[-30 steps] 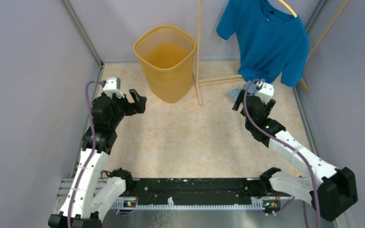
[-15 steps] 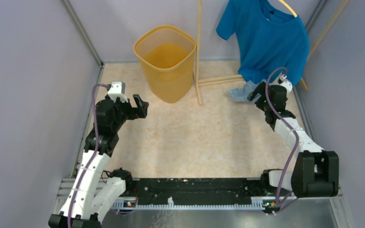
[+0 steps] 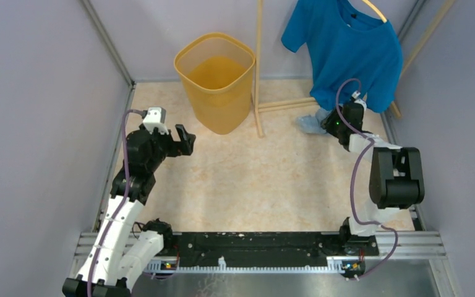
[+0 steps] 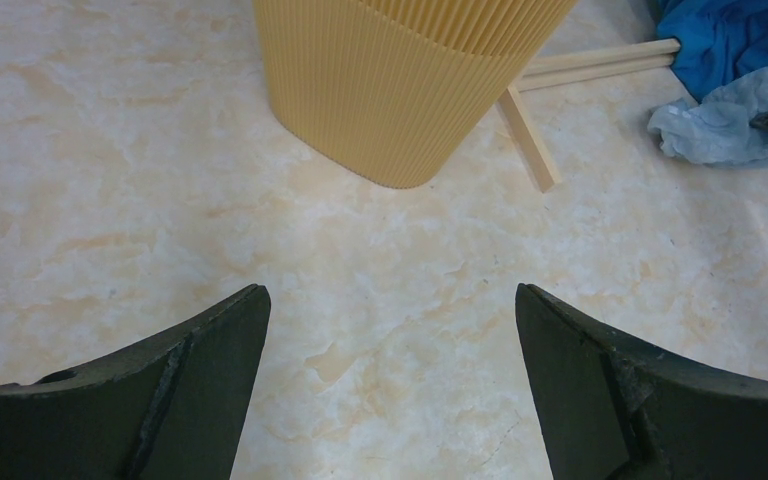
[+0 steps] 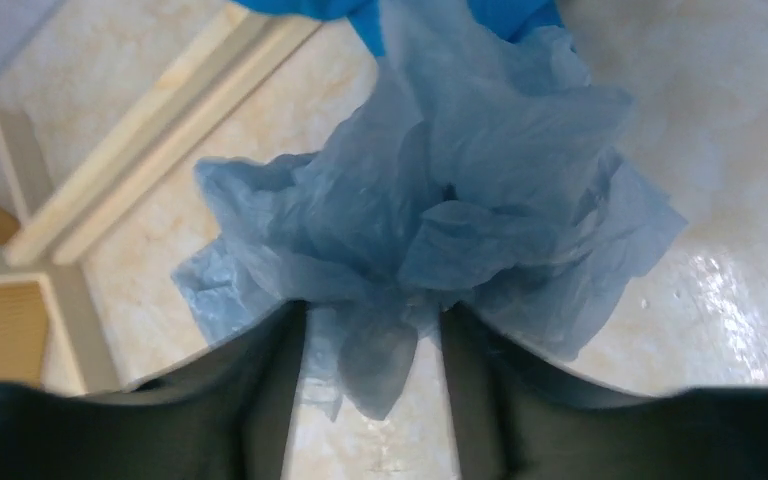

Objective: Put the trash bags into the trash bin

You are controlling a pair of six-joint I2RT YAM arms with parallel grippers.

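Right gripper (image 5: 372, 330) closing on trash bag (image 5: 480, 190) at 3 o'clock from trash bin (image 3: 215, 93); left gripper (image 4: 390, 300) wide apart.

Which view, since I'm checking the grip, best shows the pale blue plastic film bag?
The right wrist view: the pale blue film bag fills the frame, bunched between the fingers of the right gripper. The top external view shows a small patch below the blue T-shirt; the left wrist view catches it at the right edge.
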